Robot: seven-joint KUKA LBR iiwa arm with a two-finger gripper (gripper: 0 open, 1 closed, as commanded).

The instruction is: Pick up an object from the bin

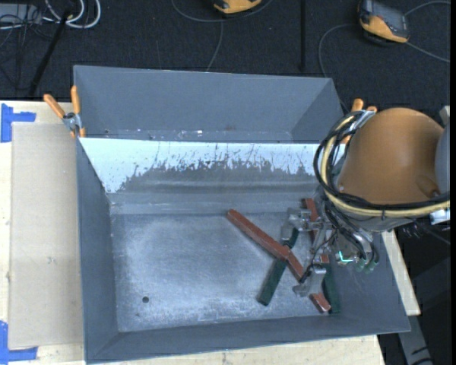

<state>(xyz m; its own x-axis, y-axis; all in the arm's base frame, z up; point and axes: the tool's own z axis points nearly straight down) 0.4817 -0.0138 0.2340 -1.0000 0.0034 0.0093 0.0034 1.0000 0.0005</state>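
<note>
Camera view: grey bin [167, 272] seen from above, arm coming in from 3 o'clock.
Gripper: low over the bin floor [310, 258], at about 4 o'clock of the bin; cannot tell whether it is released or clenched.
Nearest things: long red-brown stick [252, 233] running from the centre toward 4 o'clock, its lower end at the gripper; dark green stick [272, 284] crossing it, at 7 o'clock of the gripper.
Also near: short red-brown piece [320, 303] at 5 o'clock of the gripper.
Wrist: orange cover [391, 154] ringed with black cables.
</note>
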